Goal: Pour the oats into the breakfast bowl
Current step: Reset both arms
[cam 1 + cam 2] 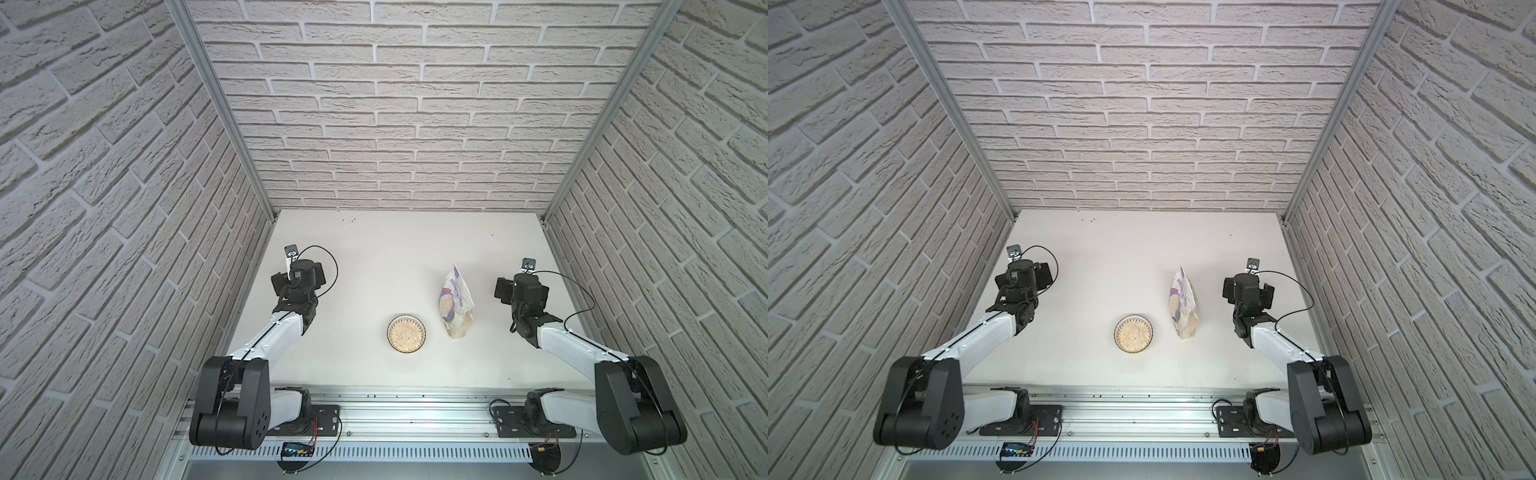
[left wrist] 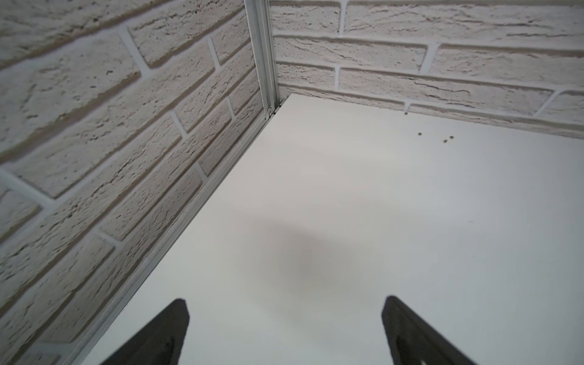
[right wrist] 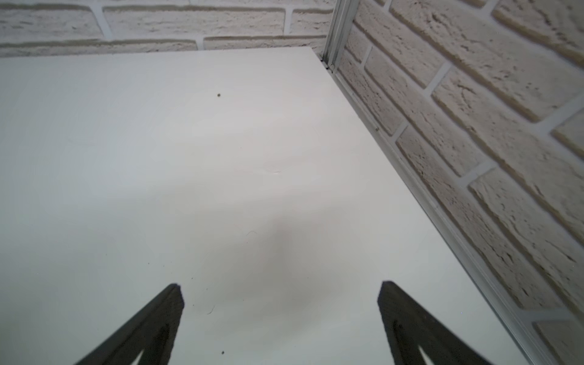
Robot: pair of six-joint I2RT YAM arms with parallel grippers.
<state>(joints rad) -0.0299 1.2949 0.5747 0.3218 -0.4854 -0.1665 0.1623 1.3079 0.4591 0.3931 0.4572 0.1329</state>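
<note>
Oats seen filling breakfast bowl mid-table; oatmeal pouch stood upright just beside. Left claw and right claw released, empty, well apart. Pour judged done; only retreat called for.

My desk reads as a smooth, matt white board. The walls are rough, brick-textured panels, and the rails are brushed metal. The pouch is thin, crinkled plastic with a slight sheen. The oats in the breakfast bowl look dry and flaky. The left tool and right tool are matt black, faintly grainy.
</note>
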